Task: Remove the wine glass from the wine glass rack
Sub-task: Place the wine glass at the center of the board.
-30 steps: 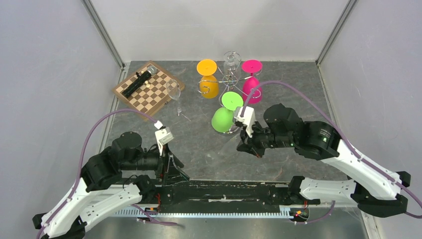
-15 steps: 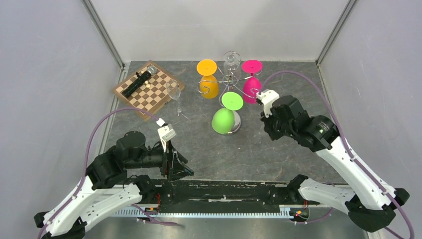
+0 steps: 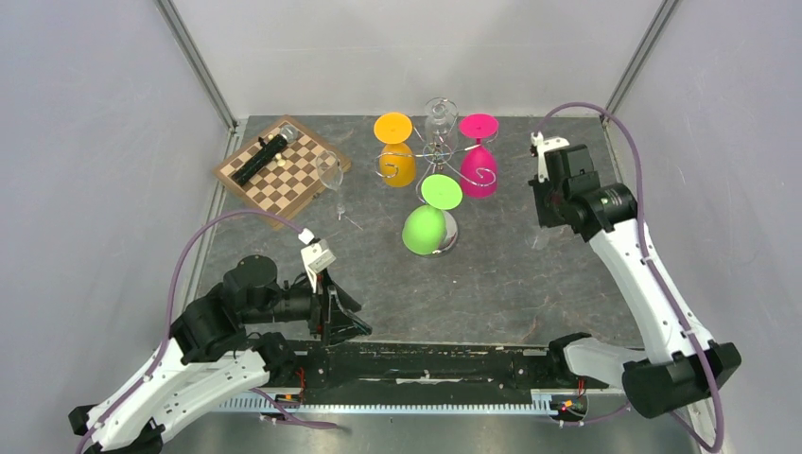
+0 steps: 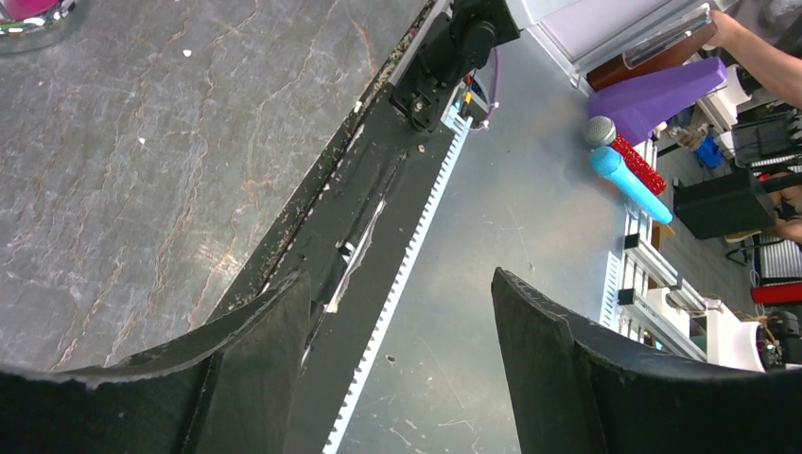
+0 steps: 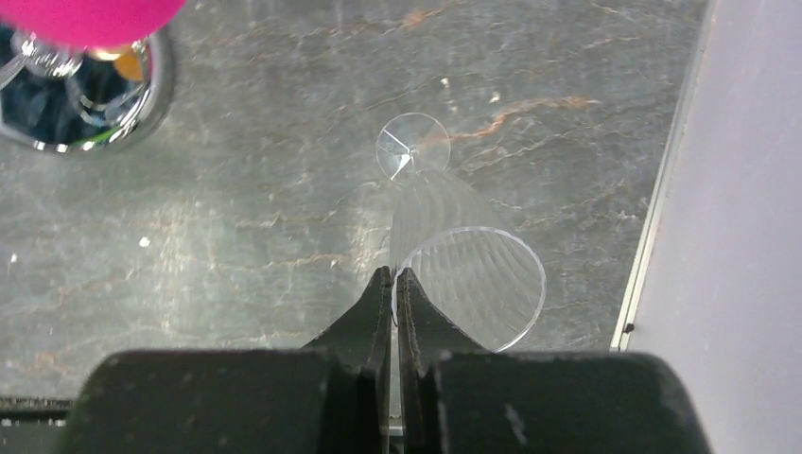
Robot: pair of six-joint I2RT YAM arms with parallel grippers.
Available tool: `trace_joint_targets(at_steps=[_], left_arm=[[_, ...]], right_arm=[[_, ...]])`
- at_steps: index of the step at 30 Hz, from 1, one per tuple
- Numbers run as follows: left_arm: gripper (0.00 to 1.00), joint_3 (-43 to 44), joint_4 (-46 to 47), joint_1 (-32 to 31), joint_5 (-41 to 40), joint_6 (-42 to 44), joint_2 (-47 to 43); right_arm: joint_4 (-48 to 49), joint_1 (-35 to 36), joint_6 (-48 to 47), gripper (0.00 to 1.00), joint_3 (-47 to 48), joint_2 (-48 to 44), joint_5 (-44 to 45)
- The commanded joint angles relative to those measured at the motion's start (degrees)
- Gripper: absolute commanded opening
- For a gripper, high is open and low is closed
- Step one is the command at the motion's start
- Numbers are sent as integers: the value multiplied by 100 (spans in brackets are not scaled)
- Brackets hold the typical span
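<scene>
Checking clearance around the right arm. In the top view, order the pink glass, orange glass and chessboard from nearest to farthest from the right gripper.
1. Pink glass, just left of the right gripper.
2. Orange glass, further left, at the back.
3. Chessboard, far left.

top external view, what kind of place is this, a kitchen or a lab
Most likely a robot test cell in a lab, not a kitchen: plain grey panels box in the table, unrelated props, a chessboard and a wine glass rack, share it, and the left wrist view shows cluttered shelving.
</scene>
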Motion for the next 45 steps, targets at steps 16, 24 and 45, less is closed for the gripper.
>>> trace_joint_targets(at_steps=[16, 24, 45], left_arm=[[76, -765, 1262, -16, 400, -432, -22], [76, -861, 1297, -16, 422, -434, -179], [76, -862, 1306, -25, 447, -427, -191]], right_arm=[[397, -1653, 111, 0, 2642, 2526, -674], [88, -1971, 285, 0, 3722, 3533, -649], [1, -2108, 290, 0, 4005, 4311, -686]])
